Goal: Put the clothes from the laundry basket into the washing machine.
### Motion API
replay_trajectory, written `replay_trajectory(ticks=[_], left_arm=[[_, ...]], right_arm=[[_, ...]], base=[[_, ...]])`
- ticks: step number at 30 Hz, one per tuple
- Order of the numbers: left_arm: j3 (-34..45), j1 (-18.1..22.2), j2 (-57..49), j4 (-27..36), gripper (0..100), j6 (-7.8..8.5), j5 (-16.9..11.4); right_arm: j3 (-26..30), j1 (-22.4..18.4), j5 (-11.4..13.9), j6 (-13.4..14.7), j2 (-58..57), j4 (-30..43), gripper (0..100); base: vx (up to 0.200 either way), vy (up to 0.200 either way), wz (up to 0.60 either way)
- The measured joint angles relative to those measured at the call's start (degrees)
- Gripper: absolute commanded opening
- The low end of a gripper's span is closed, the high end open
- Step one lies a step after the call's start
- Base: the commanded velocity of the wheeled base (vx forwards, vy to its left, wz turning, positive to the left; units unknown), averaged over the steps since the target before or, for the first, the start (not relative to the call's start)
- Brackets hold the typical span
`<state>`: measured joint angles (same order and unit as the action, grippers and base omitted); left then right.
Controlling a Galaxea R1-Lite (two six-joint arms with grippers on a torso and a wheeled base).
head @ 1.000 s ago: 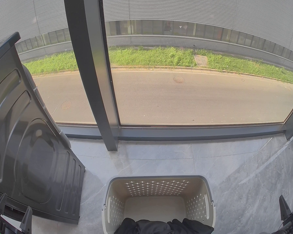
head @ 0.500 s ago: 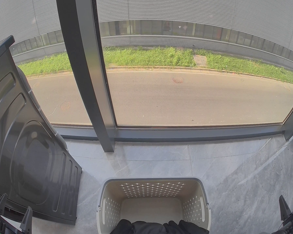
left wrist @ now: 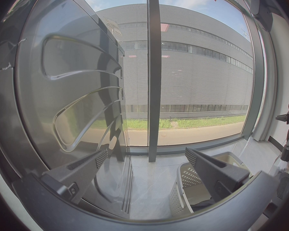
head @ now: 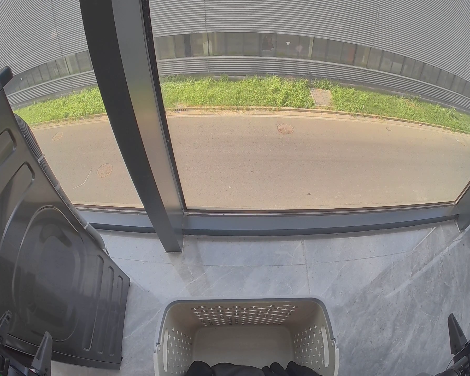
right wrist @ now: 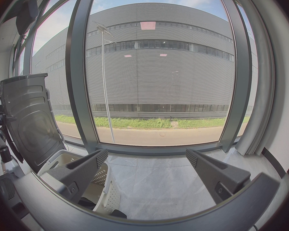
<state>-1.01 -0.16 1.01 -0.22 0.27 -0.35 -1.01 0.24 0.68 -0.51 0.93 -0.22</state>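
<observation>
— Where are the clothes (head: pixel 250 369)?

— In the laundry basket (head: pixel 245 305), a dark heap at its near end, cut off by the lower edge of the head view. The rest of the pale basket floor lies bare. The basket stands on the grey marbled floor (head: pixel 391 288), straight ahead of the robot.

— And the hands?

— The left gripper (head: pixel 25 335) hangs low on the left with its fingers spread and nothing between them. The right gripper (head: pixel 467 317) hangs low on the right, likewise spread and holding nothing. Both are apart from the basket.

— What stands around?

— A dark moulded panel (head: pixel 52 257) leans upright on the left, just beside the basket, with a strip of floor between them. In the left wrist view this panel is close to the left gripper's fingers. Behind the basket runs a window sill (head: pixel 318 220), and a dark window post (head: pixel 130 131) rises from it, left of centre. Through the glass are a road, a grass strip and a ribbed grey building.

— Anything covering the basket?

— In the left wrist view one finger (left wrist: pixel 215 174) overlaps its rim; in the right wrist view a finger (right wrist: pixel 83 172) does the same.

— Any writing?

— I cannot make any out.
</observation>
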Motion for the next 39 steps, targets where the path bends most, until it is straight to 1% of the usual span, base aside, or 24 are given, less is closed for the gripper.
replay_trajectory(ticks=[31,39], left_arm=[[0.0,0.0,0.0,0.0,100,-0.02,-0.1],[0.0,0.0,0.0,0.0,100,-0.02,-0.2]], right_arm=[[0.0,0.0,0.0,0.0,0.0,0.0,100],[0.0,0.0,0.1,0.0,0.0,0.0,100]], base=[[0.0,0.0,0.0],[-0.2,0.0,0.0]])
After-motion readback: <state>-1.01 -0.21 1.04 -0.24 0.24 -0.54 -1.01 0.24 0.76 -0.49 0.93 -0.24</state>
